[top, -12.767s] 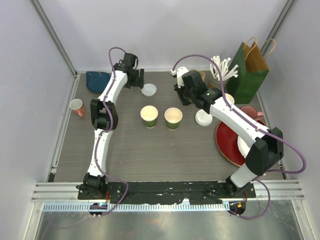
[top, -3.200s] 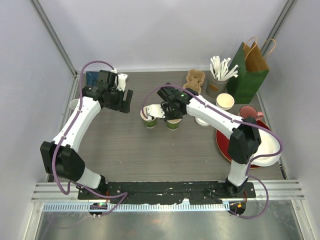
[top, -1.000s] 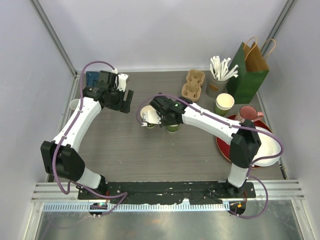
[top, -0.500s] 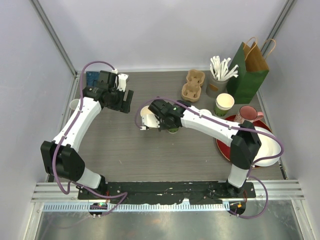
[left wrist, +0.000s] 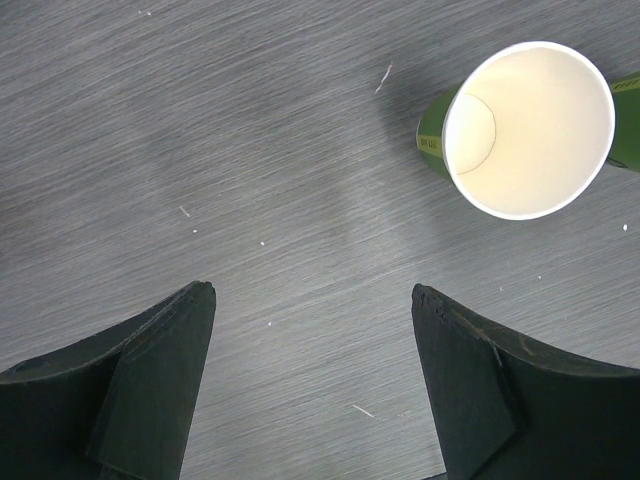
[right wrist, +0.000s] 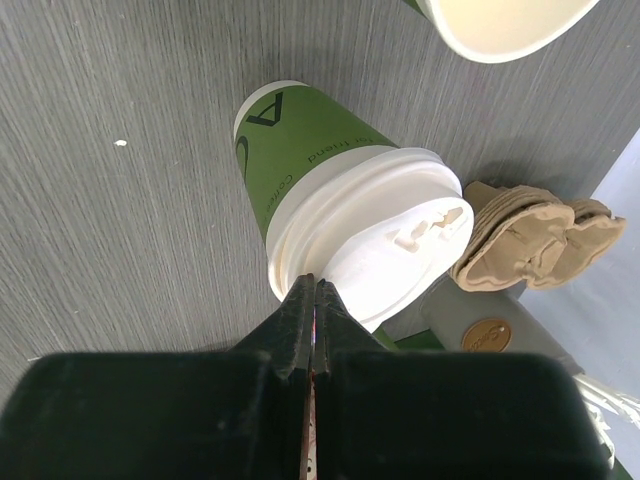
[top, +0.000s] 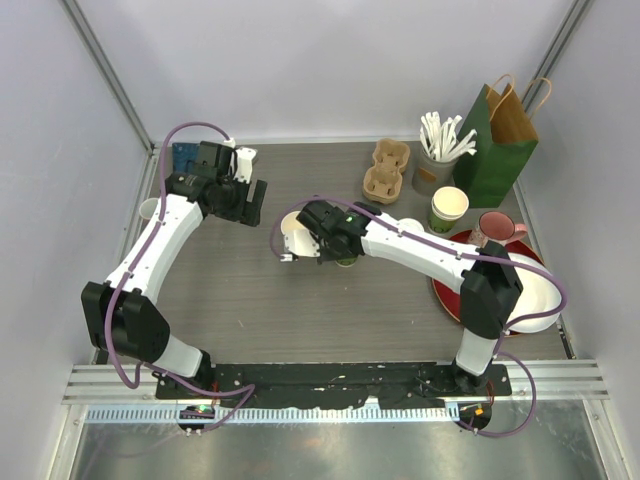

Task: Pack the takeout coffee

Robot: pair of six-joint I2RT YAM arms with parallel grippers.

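In the middle of the desk (top: 250, 300), one green cup (right wrist: 300, 150) wears its white lid (right wrist: 370, 235). The closed right end effector (right wrist: 315, 290) touches the lid's rim. The other cup (left wrist: 528, 130), just beside it, has no lid. The left end effector (left wrist: 312, 291) is open and holds nothing. No cup is in the cup carrier (top: 385, 170) or the paper bag (top: 495, 140) yet.

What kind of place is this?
Probably a robot test cell staged as a coffee takeout counter: white panel walls, a lidded paper cup, a cardboard cup carrier, a green paper bag.

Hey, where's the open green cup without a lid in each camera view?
Top external: open cup, just left of centre.
Left wrist: open cup upper right.
Right wrist: open cup clipped at top edge.
Shared landmark: lidded cup beside it, only a green sliver in left wrist.
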